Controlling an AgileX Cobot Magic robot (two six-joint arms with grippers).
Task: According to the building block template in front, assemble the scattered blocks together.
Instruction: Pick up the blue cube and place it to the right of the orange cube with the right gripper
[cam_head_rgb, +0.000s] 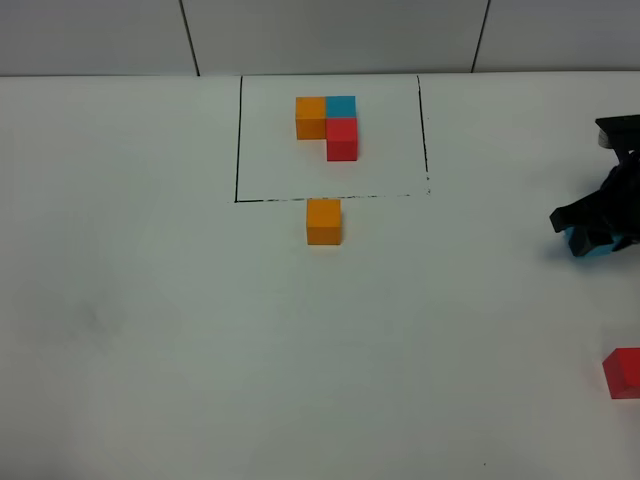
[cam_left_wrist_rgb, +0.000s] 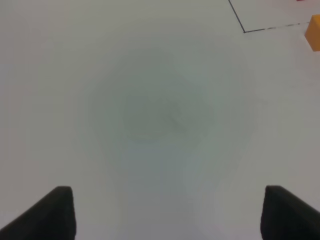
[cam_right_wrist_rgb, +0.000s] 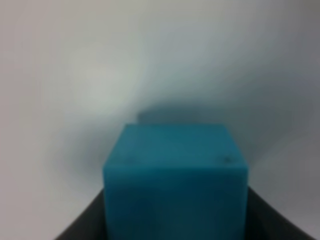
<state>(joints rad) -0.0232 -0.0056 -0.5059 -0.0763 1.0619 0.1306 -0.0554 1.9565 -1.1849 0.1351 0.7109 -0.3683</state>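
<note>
The white table (cam_head_rgb: 150, 350) is stretching wide open to the left and near side. At the far middle a thin black outline (cam_head_rgb: 237, 140) is framing the building block template (cam_head_rgb: 328, 125), with orange and blue abreast and red nearer, under blue. The right gripper (cam_head_rgb: 592, 240) is reaching in low at the right edge, its fingers clamping the sky-blue cube (cam_head_rgb: 583, 247). The left gripper (cam_left_wrist_rgb: 167, 215) is hovering with fingers spread wide. The orange cube (cam_head_rgb: 324, 221) is sitting just outside the outline's near line, and the red cube (cam_head_rgb: 623, 372) is lying at the near right edge.
</note>
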